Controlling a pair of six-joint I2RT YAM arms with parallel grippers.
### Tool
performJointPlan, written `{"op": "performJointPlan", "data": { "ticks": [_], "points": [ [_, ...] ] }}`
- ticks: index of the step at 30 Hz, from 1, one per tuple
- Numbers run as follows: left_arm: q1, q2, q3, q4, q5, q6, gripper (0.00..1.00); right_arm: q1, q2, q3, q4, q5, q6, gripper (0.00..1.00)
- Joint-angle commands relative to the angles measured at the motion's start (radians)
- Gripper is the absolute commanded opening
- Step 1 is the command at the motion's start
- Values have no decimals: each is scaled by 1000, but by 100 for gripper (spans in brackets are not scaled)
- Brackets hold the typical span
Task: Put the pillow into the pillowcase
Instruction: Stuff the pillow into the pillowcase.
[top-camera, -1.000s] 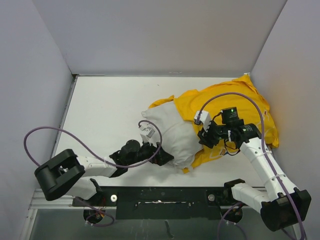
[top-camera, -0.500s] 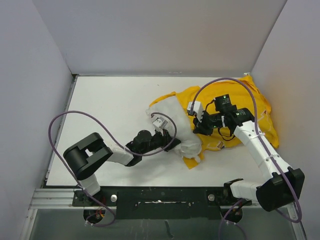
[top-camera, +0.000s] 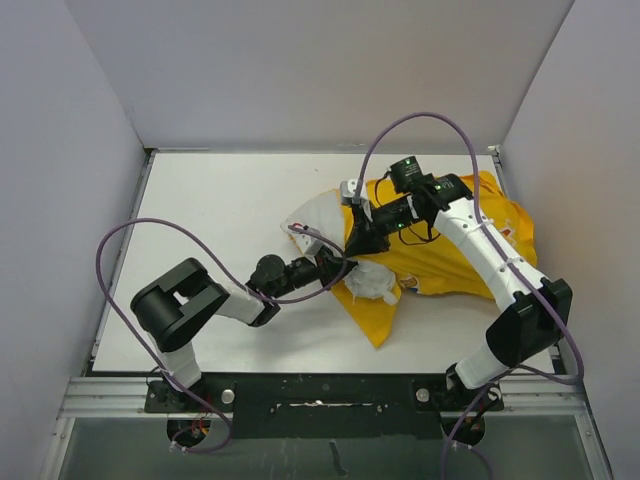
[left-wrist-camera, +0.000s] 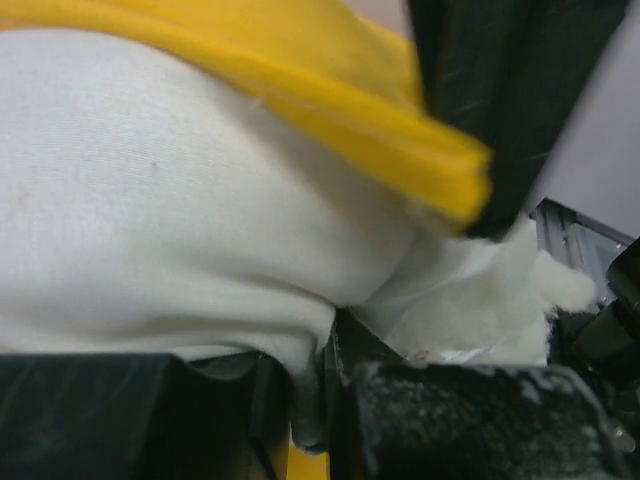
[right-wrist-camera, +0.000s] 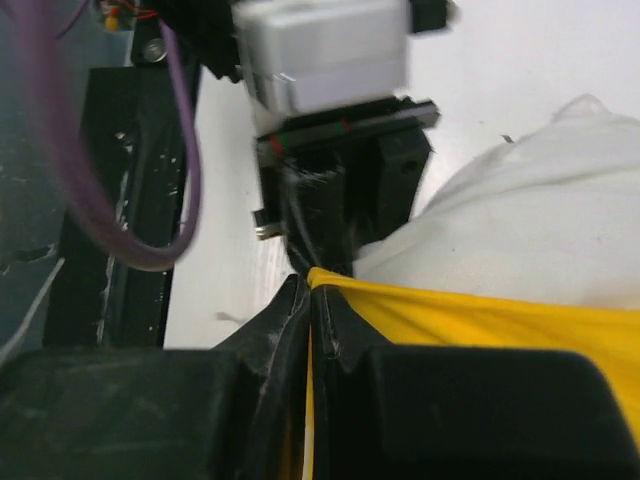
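Observation:
The yellow pillowcase (top-camera: 450, 255) lies right of centre, its open edge drawn over the white pillow (top-camera: 313, 212). Part of the pillow also bulges out at the mouth's near side. My left gripper (top-camera: 335, 266) is at the mouth, shut on a fold of pillow (left-wrist-camera: 150, 200) fabric; the pinch sits low in the left wrist view, at the left gripper (left-wrist-camera: 322, 360). The pillowcase (left-wrist-camera: 330, 90) hem runs just above it. My right gripper (top-camera: 358, 238) is shut on the pillowcase (right-wrist-camera: 480, 320) hem directly above the left one. That pinch shows at the right gripper (right-wrist-camera: 311, 290), with the pillow (right-wrist-camera: 540, 235) beyond it.
White walls enclose the table (top-camera: 220, 200) at the back and both sides. Purple cables (top-camera: 130, 250) loop off both arms. The black rail (top-camera: 320, 392) with the arm bases runs along the near edge.
Both grippers have shut. The right arm has swung left and back, dragging the pillowcase edge over the pillow. The left gripper has pushed right toward the pillowcase mouth with the pillow.

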Motion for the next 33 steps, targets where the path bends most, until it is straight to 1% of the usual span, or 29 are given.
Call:
{"op": "performJointPlan", "data": {
  "ticks": [1, 3, 4, 7, 9, 12, 16, 17, 18, 21, 25, 27, 28, 30, 31, 33],
  "points": [
    [8, 84, -43, 174, -99, 20, 0, 100, -64, -5, -165, -265, -169, 0],
    [41, 90, -79, 175, -158, -8, 0, 96, -122, -86, -226, -207, -254, 0],
    [54, 89, -93, 175, -184, -15, 0, 84, -179, -138, -228, -180, -266, 0],
    [69, 78, -102, 175, -244, -14, 0, 66, -305, -313, -182, -143, -254, 0],
    [69, 79, -71, 173, -267, -35, 0, 66, -343, -400, -137, -120, -237, 0],
    [29, 100, 13, 171, -263, -66, 0, 68, -297, -425, -98, -54, -205, 0],
    [-79, 149, 101, 171, -239, -44, 0, 39, -210, -361, -16, 41, -92, 0],
    [-96, 159, 105, 171, -234, -39, 0, 12, -199, -340, -5, 48, -76, 5],
    [-110, 168, 103, 171, -232, -31, 0, -14, -196, -318, -13, 39, -85, 13],
    [-121, 187, 52, 173, -239, -43, 0, -109, -220, -261, -93, -2, -156, 31],
    [-117, 183, 0, 174, -245, -43, 0, -217, -258, -152, -316, -23, -346, 49],
    [-107, 176, -15, 174, -237, -44, 0, -270, -279, -102, -388, -3, -377, 56],
    [-101, 171, -20, 174, -230, -49, 0, -299, -296, -80, -402, 20, -376, 60],
    [-90, 163, -30, 174, -217, -57, 1, -369, -325, -57, -391, 115, -348, 74],
    [-86, 160, -32, 174, -211, -60, 1, -400, -339, -60, -364, 189, -325, 82],
    [-83, 158, -34, 174, -196, -62, 1, -466, -358, -99, -295, 364, -301, 95]
  ]
}}
